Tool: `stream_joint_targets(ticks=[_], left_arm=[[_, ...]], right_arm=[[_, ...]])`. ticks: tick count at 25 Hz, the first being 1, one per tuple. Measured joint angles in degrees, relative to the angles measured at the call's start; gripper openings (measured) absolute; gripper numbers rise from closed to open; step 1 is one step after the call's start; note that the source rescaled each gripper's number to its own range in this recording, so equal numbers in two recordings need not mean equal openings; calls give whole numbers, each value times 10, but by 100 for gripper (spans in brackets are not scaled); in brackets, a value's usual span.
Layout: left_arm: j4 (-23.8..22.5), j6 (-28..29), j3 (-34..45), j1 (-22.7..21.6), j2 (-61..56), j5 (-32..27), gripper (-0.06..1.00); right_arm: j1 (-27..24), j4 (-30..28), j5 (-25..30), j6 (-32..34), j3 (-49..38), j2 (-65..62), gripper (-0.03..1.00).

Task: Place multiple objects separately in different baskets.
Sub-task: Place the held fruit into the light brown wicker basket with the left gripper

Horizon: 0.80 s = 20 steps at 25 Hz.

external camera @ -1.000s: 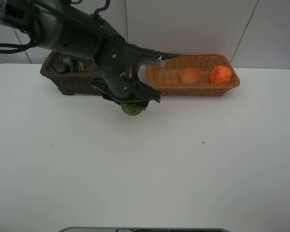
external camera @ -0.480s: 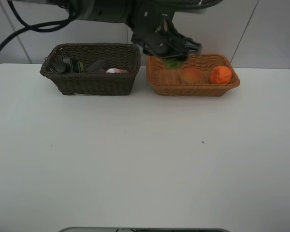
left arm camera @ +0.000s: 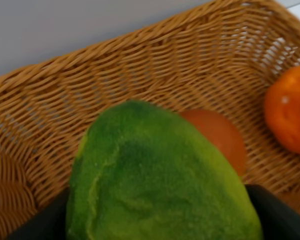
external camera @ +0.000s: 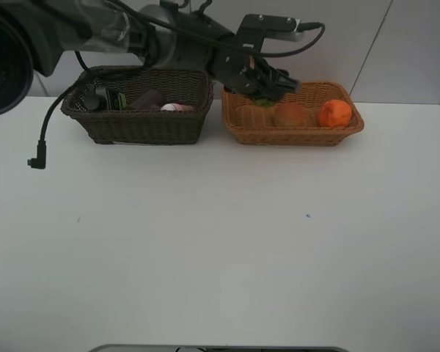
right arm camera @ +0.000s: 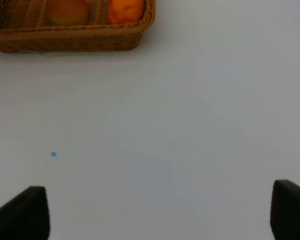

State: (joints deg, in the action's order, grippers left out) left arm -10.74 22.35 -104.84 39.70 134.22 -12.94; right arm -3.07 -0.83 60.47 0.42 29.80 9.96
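My left gripper (external camera: pixel 264 92) is shut on the green citrus (left arm camera: pixel 155 175), holding it over the left end of the light orange-tan basket (external camera: pixel 242 125). Only a sliver of the green citrus (external camera: pixel 263 100) shows under the fingers in the high view. Inside that basket lie the red-yellow peach-like fruit (external camera: pixel 289 114) and the orange (external camera: pixel 335 113); both also show in the left wrist view, peach (left arm camera: pixel 217 135) and orange (left arm camera: pixel 290 115). The dark brown basket (external camera: pixel 143 128) holds the pink white-capped bottle (external camera: pixel 176 108) and dark items. My right gripper (right arm camera: pixel 160 210) is open above the bare table.
The white table (external camera: pixel 220 242) spreads in front of both baskets. A loose black cable (external camera: pixel 44 139) hangs from the left arm over the table's left side. A wall rises just behind the baskets. The right wrist view shows the tan basket's corner (right arm camera: pixel 140 35).
My left gripper carried the green citrus from the table in front of the baskets up and right, and now holds it lower over the tan basket's left end. The right gripper has not moved.
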Motion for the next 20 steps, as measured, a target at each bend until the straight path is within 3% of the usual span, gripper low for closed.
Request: stream_joint_targets(ticks=[20], left_arm=[[-11, -1, -2, -11, 37, 38, 63]], right_arm=[[0, 0, 0, 0, 0, 0, 91]])
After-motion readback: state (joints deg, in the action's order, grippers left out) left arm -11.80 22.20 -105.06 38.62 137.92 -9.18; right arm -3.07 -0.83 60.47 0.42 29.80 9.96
